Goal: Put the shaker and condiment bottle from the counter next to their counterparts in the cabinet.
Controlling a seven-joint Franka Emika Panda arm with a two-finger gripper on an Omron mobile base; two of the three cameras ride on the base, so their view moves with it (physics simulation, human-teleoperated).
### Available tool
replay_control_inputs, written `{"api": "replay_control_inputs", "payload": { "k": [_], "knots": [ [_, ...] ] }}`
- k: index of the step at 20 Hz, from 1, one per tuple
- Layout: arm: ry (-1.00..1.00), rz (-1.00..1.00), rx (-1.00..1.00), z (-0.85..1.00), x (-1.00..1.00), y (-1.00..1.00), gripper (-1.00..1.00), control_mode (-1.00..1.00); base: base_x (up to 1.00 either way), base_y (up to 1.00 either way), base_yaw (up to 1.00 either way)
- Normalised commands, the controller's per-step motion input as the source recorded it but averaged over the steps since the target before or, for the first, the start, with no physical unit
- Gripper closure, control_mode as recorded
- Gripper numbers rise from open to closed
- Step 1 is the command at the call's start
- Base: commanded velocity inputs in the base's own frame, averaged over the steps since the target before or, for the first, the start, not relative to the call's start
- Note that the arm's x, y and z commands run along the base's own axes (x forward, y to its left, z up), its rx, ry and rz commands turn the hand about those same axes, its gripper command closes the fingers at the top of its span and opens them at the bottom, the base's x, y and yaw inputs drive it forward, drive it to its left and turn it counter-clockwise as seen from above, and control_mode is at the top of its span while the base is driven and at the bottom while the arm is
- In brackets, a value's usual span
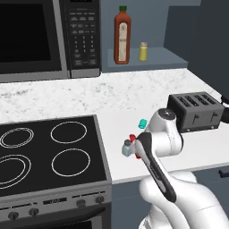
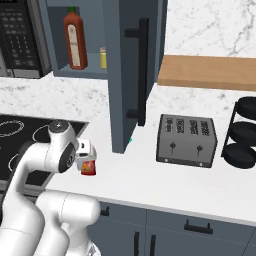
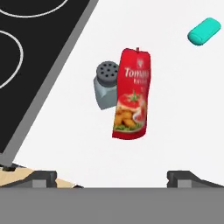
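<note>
I'm looking down through the hand view: my gripper (image 3: pixel 111 177) is hanging over the counter (image 3: pixel 175 109) with its jaws spread wide, the two dark tips far apart at the bottom, holding nothing.

Counting under it: one shaker (image 3: pixel 105 84), pale grey-blue with a dark perforated cap, and one condiment bottle (image 3: pixel 132 94), red with a tomato label. The two are sitting just beside each other, looking as if they touch, near the cooktop (image 3: pixel 30 52) edge. One teal cylinder (image 3: pixel 204 31) is lying on its side, apart from them.

In the left base view I'm seeing the shaker (image 1: pixel 127 146) poking out beside the arm's wrist on the white counter (image 1: pixel 120 96), with a sliver of red next to it, and the teal cylinder (image 1: pixel 142 122) a little farther back. In the right base view the condiment bottle (image 2: pixel 88 167) is showing just beside the arm's hand.

The cabinet (image 1: pixel 147 58) is holding two things: one tall orange-red bottle (image 1: pixel 121 36) and one small yellow shaker (image 1: pixel 143 51), standing upright near each other on the ledge.

Other counts: one microwave (image 1: pixel 44 36), one toaster (image 1: pixel 197 111) with four slots, four burner rings on the cooktop (image 1: pixel 49 152).
</note>
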Motion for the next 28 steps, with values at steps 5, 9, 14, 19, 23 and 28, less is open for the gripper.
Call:
{"api": "replay_control_inputs", "payload": {
  "k": [5, 9, 14, 19, 23, 28],
  "knots": [
    [0.00, 0.09, 0.00, -0.33, 0.52, -0.01, -1.00, -1.00, 0.00, 0.00, 0.00],
    [0.01, 0.06, 0.00, -0.16, 0.38, 0.00, -1.00, -1.00, 0.00, 0.00, 0.00],
    [0.01, 0.00, 0.00, -0.15, 0.11, -0.04, -1.00, -1.00, 0.00, 0.00, 0.00],
    [0.01, 0.00, -0.01, -0.28, 0.00, -0.12, -1.00, -1.00, 0.00, 0.00, 0.00],
    [0.00, 0.00, 0.00, -0.34, 0.00, -0.03, -1.00, -1.00, 0.00, 0.00, 0.00],
    [0.00, 0.02, 0.00, -0.24, 0.14, 0.00, -1.00, -1.00, 0.00, 0.00, 0.00]
  ]
}}
